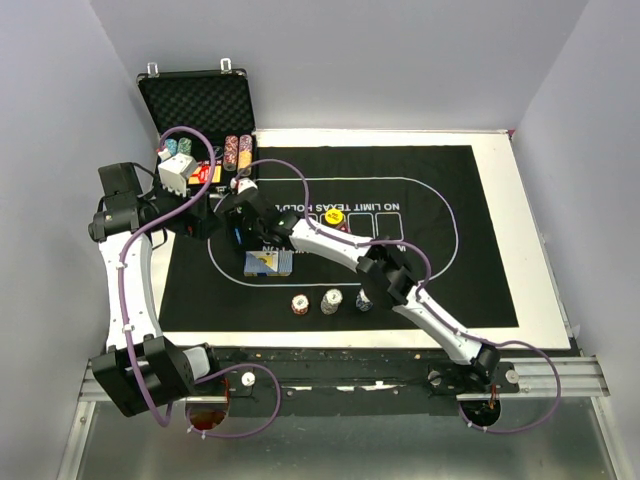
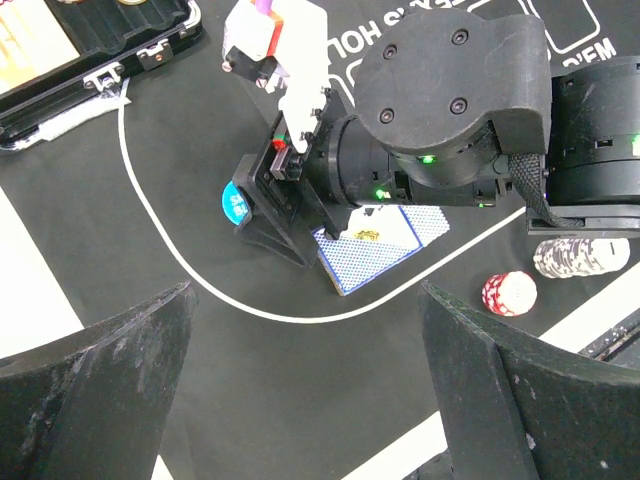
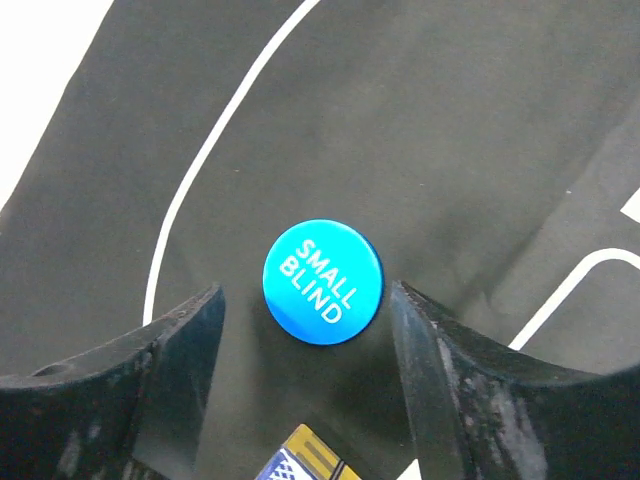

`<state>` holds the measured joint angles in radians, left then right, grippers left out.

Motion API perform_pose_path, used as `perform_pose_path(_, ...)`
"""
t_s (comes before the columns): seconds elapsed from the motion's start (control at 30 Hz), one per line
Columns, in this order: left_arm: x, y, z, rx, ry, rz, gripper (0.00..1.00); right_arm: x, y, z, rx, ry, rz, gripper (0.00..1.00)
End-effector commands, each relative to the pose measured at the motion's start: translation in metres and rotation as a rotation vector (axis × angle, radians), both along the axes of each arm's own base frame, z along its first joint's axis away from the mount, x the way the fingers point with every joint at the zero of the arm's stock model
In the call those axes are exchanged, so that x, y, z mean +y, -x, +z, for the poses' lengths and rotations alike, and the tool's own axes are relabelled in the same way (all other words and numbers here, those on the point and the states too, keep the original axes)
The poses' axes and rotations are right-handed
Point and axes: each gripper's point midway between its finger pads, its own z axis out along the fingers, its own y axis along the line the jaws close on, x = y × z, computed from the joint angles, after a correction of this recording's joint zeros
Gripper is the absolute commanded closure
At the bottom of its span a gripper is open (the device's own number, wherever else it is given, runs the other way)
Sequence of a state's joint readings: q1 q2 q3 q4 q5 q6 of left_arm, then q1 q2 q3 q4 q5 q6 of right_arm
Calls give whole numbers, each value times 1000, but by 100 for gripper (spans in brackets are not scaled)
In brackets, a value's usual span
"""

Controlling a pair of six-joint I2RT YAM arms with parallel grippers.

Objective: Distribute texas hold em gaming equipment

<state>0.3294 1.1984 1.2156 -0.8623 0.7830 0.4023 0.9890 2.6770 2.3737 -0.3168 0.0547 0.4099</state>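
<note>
A blue round button marked "SMALL BLIND" (image 3: pixel 322 282) lies flat on the black mat (image 3: pixel 450 120). My right gripper (image 3: pixel 306 298) hangs open over it, one fingertip on each side and neither touching it. The left wrist view shows the same button (image 2: pixel 233 203) under the right gripper's fingers (image 2: pixel 270 215). The blue-backed card deck (image 1: pixel 268 263) lies just beside it. Three chip stacks (image 1: pixel 331 301) stand in a row near the mat's front edge. A yellow button (image 1: pixel 334 216) sits by the printed card boxes. My left gripper (image 2: pixel 305 300) is open and empty above the mat.
The open foam-lined case (image 1: pixel 195 100) stands at the back left with more chip stacks (image 1: pixel 237 152) in it. The right arm (image 1: pixel 400 285) stretches diagonally across the mat's middle. White table (image 1: pixel 530 250) borders the mat on the right, and walls close in on the left, back and right.
</note>
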Motion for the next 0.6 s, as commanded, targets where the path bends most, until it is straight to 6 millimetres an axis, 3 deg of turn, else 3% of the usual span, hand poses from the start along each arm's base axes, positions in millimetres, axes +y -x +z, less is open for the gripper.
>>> perform_pose_path(0.0,-3,5,5,-14,18,-19,1,6,7,-8,7,-10,24,21)
perform_pose_path(0.07,-3,5,3,-10,21,-20,1,-10,0,-4,-12,12,-11,19)
perform_pose_path(0.17,-4,5,-1,5,27,-25,1,-41,-20,24,-37,-3,-85,18)
perform_pose_path(0.33,-16,7,-13,39,5,-91,1,-120,-53,57,-74,28,-232,18)
perform_pose_path(0.43,-33,2,-26,51,-39,-143,1,-174,-62,58,-112,112,-318,18)
perform_pose_path(0.57,-51,-15,-47,86,-100,-166,1,-230,-63,51,-166,254,-396,17)
